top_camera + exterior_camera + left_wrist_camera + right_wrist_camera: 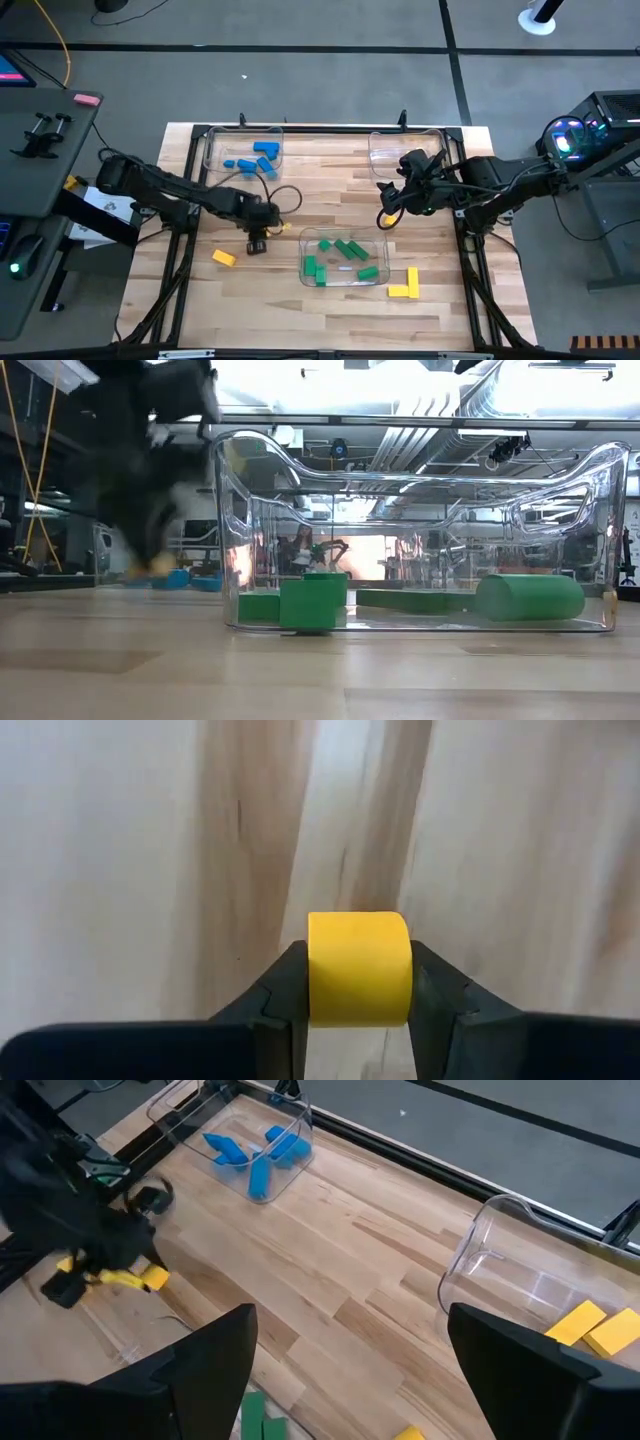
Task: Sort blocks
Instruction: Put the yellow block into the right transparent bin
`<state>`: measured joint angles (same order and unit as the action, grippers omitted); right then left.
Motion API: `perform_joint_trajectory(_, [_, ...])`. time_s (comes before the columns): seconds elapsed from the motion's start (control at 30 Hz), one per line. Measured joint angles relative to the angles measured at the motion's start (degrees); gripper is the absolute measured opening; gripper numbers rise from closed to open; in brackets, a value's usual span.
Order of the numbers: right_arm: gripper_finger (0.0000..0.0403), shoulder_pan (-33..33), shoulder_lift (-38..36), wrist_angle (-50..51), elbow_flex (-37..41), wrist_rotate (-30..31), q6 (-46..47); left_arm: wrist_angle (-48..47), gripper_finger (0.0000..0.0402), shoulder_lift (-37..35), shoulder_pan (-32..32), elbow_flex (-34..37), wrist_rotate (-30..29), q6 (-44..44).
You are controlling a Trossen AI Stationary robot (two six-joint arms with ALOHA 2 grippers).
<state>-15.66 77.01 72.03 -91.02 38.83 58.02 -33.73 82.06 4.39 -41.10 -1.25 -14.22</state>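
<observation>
A yellow block [358,968] sits between the fingers of my left gripper [257,243], which points down at the table left of the middle and is shut on it. Another yellow block [224,258] lies flat on the wood near it. Blue blocks [255,158] lie in a clear tray [212,150] at the far left. Green blocks [345,258] lie in a clear tray [305,240] near the middle. Two yellow blocks [405,285] lie on the table to its right. My right gripper [350,1370] hangs open and raised over the right half. My left gripper pinches the yellow block by two opposite sides [318,970] between its two fingers [285,985]. The fingers come from above, pointing down. In the low view the block [152,567] is held a little above the table.
A third clear tray [500,1270] stands at the far right, and two yellow blocks [592,1327] show by its right end. A black frame [190,200] runs along the table's left, right and far edges. Bare wood lies along the near edge.
</observation>
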Motion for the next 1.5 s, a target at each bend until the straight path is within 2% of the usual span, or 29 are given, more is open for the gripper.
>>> perform_joint_trajectory(0.13, [0.0326, 0.0, 0.0, 0.0, 0.0, 0.8, 0.0, 5.3, 0.0086, -4.4, -3.3, -5.3, -0.5, 5.2])
perform_joint_trajectory(0.27, [0.0326, 0.0, 0.0, -0.2, 0.0, 3.2, 1.3, 19.8, 0.0100, -5.7, -6.6, -11.8, -1.2, 11.1])
perform_joint_trajectory(0.37, [0.0326, 0.0, -0.1, -0.6, 0.0, 5.5, 4.5, 30.3, 0.0101, -2.9, -9.4, -16.6, -2.0, 11.4])
perform_joint_trajectory(0.5, [0.0326, 0.0, -0.2, -5.3, 0.0, 9.0, 6.0, 33.9, 0.0094, 5.8, -12.5, -25.3, -0.3, 11.3])
perform_joint_trajectory(0.8, [0.0326, 0.0, -0.2, -15.4, 0.0, 13.3, 1.9, 33.7, 0.0106, 32.7, -13.8, -48.4, 2.4, 13.8])
perform_joint_trajectory(1.0, [0.0326, 0.0, -0.2, -18.8, 0.0, 13.3, 0.0, 33.6, 0.0112, 44.7, -15.8, -63.3, 1.8, 16.0])
perform_joint_trajectory(1.1, [0.0326, 0.0, -0.2, -19.0, 0.0, 13.3, 0.0, 31.9, 0.0129, 47.9, -16.6, -68.8, 1.8, 16.8])
perform_joint_trajectory(1.2, [0.0326, 0.0, -0.2, -19.1, 0.0, 13.3, 0.0, 28.7, 0.0164, 49.9, -17.4, -73.1, 1.8, 19.1])
perform_joint_trajectory(1.4, [0.0326, 0.0, -0.2, -19.1, 0.0, 14.3, -0.6, 26.2, 0.0232, 49.6, -18.4, -75.4, -0.1, 21.9])
perform_joint_trajectory(1.5, [0.0326, 0.0, -0.2, -19.1, 0.0, 14.4, -1.1, 16.8, 0.0248, 47.2, -18.7, -77.3, -2.2, 21.9])
